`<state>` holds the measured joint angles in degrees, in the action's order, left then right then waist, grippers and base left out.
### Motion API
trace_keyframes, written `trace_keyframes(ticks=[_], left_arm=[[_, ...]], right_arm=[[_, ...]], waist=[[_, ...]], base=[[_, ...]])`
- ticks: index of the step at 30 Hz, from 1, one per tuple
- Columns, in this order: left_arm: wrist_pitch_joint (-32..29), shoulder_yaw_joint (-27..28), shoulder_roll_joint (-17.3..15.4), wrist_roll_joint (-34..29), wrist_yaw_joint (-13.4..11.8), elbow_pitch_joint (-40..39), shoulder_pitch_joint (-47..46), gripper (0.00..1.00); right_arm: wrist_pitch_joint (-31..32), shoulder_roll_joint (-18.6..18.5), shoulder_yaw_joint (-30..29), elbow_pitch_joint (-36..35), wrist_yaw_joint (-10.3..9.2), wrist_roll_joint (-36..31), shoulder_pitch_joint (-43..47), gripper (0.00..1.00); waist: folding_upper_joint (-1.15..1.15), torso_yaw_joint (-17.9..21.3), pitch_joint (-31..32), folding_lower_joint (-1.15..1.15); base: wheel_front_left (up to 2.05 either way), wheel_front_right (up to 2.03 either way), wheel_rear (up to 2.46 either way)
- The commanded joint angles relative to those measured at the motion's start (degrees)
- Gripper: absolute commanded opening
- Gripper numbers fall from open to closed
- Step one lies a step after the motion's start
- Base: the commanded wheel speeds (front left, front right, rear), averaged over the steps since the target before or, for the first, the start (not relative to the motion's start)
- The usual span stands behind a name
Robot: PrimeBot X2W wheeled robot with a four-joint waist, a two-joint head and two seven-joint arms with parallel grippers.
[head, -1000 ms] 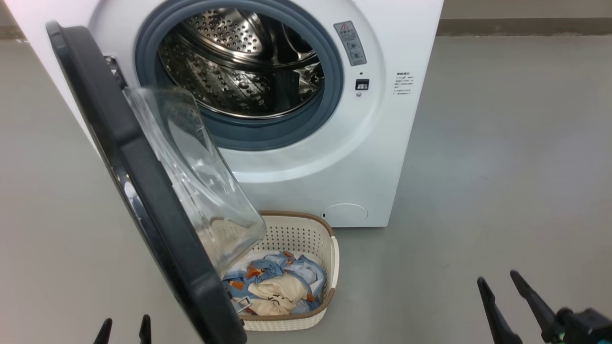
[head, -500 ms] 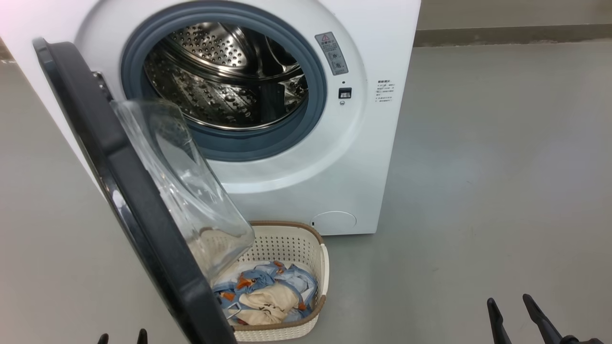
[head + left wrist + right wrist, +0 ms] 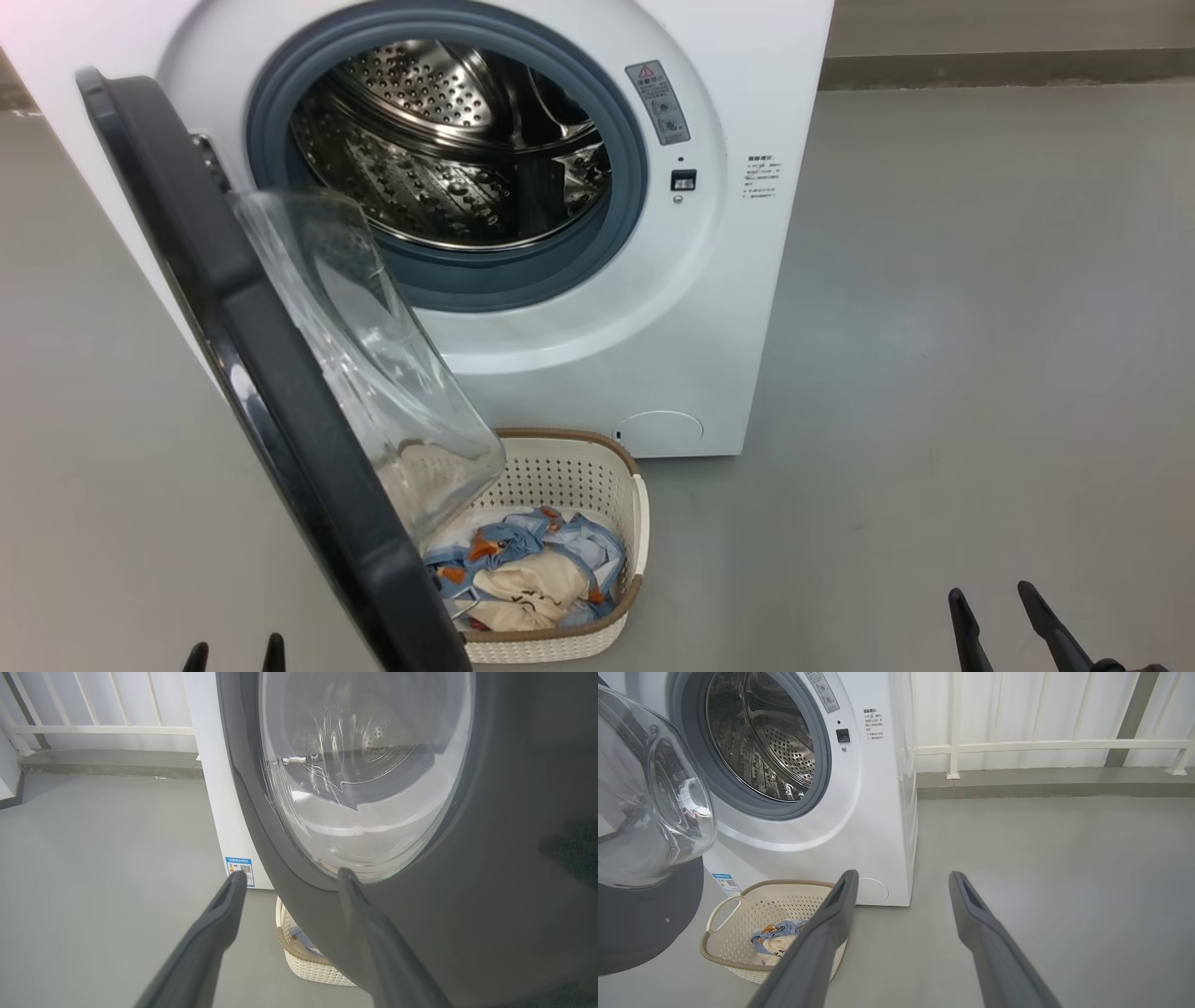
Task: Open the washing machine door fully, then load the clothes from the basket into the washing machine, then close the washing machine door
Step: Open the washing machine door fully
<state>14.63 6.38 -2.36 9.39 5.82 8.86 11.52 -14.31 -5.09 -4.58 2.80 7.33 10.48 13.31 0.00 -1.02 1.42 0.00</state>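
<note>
Washing machine door (image 3: 271, 392) hangs swung out on its hinge at the robot's left, its glass bowl jutting over the basket (image 3: 560, 471). The basket sits on the grey floor (image 3: 934, 327) just before the white washing machine (image 3: 597, 355), with the clothes (image 3: 532, 569) piled inside. The steel drum (image 3: 448, 159) lies exposed. The left gripper (image 3: 235, 646) and right gripper (image 3: 991, 594) both gape wide, grasping nothing.

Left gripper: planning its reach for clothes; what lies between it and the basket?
The open door stands between the left gripper and the basket in the head view; in the left wrist view it hides most of the basket.
</note>
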Motion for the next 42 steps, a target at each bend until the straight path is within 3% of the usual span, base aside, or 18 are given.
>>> trace_keyframes(ticks=[1, 2, 3, 7, 11, 17, 21, 26, 32, 36, 42], left_arm=[[0.37, 2.17, -0.52, -0.2, -0.02, -1.72, -1.6, 0.78], [0.37, 2.29, -0.52, -0.24, -0.08, -1.89, -1.64, 0.27], [0.37, 2.39, -0.52, -0.21, -0.13, -2.04, -1.66, 0.0], [0.37, 3.17, -0.52, 0.37, -0.97, -2.86, -1.56, 0.0], [0.37, 5.23, -0.52, 1.29, -4.46, -6.59, -1.78, 0.0], [0.37, 8.57, -0.52, 2.99, -11.46, -19.27, -2.43, 0.0], [0.37, 6.43, -0.52, 2.73, -13.83, -29.83, -3.62, 0.0], [0.37, -1.66, -0.52, 0.01, -11.96, -38.4, -4.25, 0.0], [-3.94, -13.1, -0.75, -1.8, -6.89, -43.22, -5.1, 0.0], [-8.64, -18.5, -0.75, 0.23, -4.82, -43.23, -4.57, 0.0], [-12.48, -22.57, -0.67, 4.21, -4.07, -40.31, -3.76, 0.0]], right_arm=[[-0.69, -0.65, 1.26, -1.1, 0.16, -0.5, -1.1, 1.0], [-0.69, -0.64, 1.29, -1.1, 0.16, -0.52, -1.13, 1.0], [-0.69, -0.62, 1.32, -1.09, 0.16, -0.55, -1.16, 1.0], [-0.69, -0.64, 1.45, -0.98, 0.16, -0.6, -1.22, 1.0], [-0.69, -0.82, 1.6, -0.65, 0.16, -0.62, -1.15, 1.0], [-0.69, -0.52, 1.33, -0.3, 0.16, -0.53, -0.52, 1.0], [-0.69, -0.04, 1.14, -0.22, 0.16, -0.44, -0.04, 1.0], [-0.69, 0.35, 1.51, -0.02, 0.16, -0.39, -0.34, 1.0], [-0.69, 0.5, 1.68, 0.18, 0.16, -0.41, -0.68, 1.0], [-0.69, 0.59, 2.01, 0.28, 0.16, -0.3, -1.19, 1.0], [-0.69, 0.66, 2.5, 0.51, 0.16, -0.22, -1.5, 1.0]], waist=[[0.0, -0.17, -0.01, 0.0], [0.0, -0.26, -0.02, 0.0], [0.0, -0.32, -0.02, 0.0], [0.0, -0.53, 0.16, 0.0], [0.0, -0.68, 0.42, 0.0], [0.0, -1.63, 0.64, 0.0], [0.0, -2.77, 0.48, 0.0], [0.0, -3.63, 0.34, 0.0], [0.0, -4.25, 0.14, 0.0], [0.0, -4.54, -0.26, 0.0], [0.0, -5.08, -0.88, 0.0]], base=[[0.0, 0.0, 0.0], [0.0, 0.0, 0.0], [0.0, 0.0, 0.0], [0.0, 0.0, 0.0], [0.0, 0.0, 0.0], [0.0, 0.0, 0.0], [0.0, 0.0, 0.0], [0.0, 0.0, 0.0], [0.0, 0.0, 0.0], [0.0, 0.0, 0.0], [0.0, 0.0, 0.0]])
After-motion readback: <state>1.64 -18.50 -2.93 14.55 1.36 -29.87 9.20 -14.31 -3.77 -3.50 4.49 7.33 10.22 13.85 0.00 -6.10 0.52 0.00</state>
